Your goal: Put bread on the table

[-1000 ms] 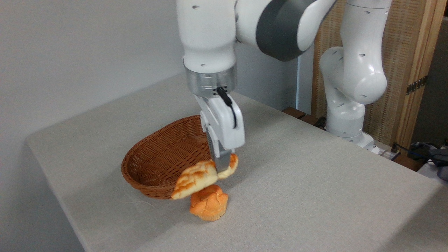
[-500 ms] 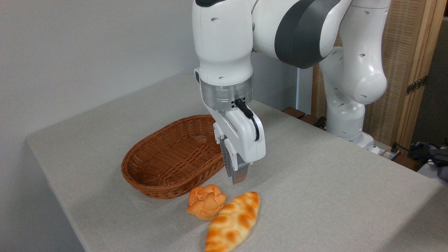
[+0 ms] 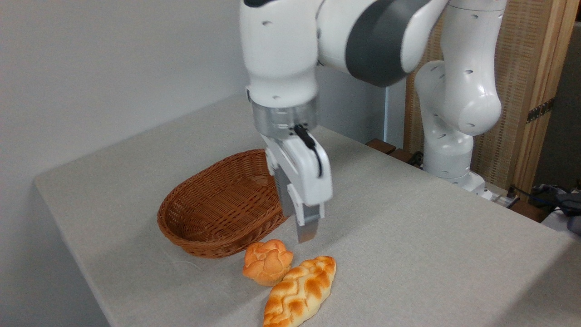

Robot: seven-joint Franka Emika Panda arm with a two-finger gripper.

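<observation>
Nearest the camera, the bread [image 3: 299,293] lies flat on the table [image 3: 408,236], its lower end reaching the bottom edge of the picture and its upper tip pointing away to the right. Nothing holds it. Its upper left side touches or all but touches the bun [image 3: 268,262], a small round orange roll that sits just in front of the basket [image 3: 218,206]. The cloth to the left of the bread runs only a short way before the table's near-left edge drops off, while to the right of the bread a wide stretch of bare cloth opens out toward the far right corner. Above and just behind the bun, the gripper [image 3: 305,234] hangs in the air, pointing down, clear of both the bread and the bun, with its tip close to the basket's right rim. It carries nothing; both fingers show, and the jaws are spread apart. The basket is a brown wicker oval with nothing showing inside. Beyond the basket the cloth continues to the back edge by the wall, and the arm's white base [image 3: 454,150] stands past the table's far right edge.
</observation>
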